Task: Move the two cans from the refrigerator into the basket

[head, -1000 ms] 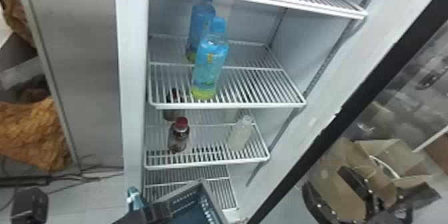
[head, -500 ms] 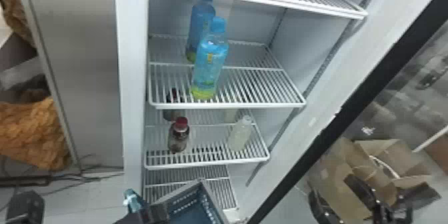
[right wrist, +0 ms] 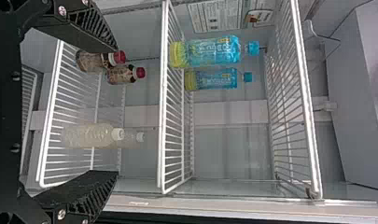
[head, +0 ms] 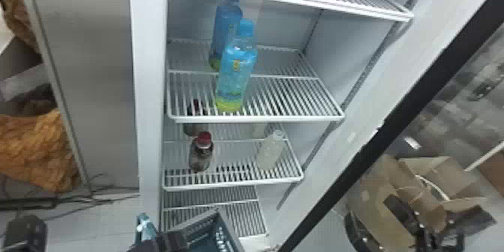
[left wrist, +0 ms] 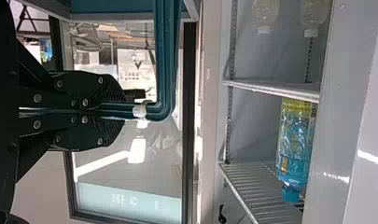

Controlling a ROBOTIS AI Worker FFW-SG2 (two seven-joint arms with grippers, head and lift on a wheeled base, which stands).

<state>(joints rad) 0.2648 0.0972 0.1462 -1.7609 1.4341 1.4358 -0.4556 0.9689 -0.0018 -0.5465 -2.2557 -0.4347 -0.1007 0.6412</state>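
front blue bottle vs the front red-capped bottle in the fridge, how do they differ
The blue bottle is taller; the red-capped bottle is short and squat.
The blue bottle is blue with a yellow-green base and a blue cap, while the red-capped bottle is dark brown.
The blue bottle stands on a shelf, the red-capped bottle on the next shelf down.
Both are capped and upright.

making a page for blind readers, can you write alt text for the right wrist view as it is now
The robot's right hand, spread open, before the inside of a refrigerator. Two blue bottles stand on a white wire shelf; on the lower shelf stand two red-capped brown bottles and two pale, see-through bottles.
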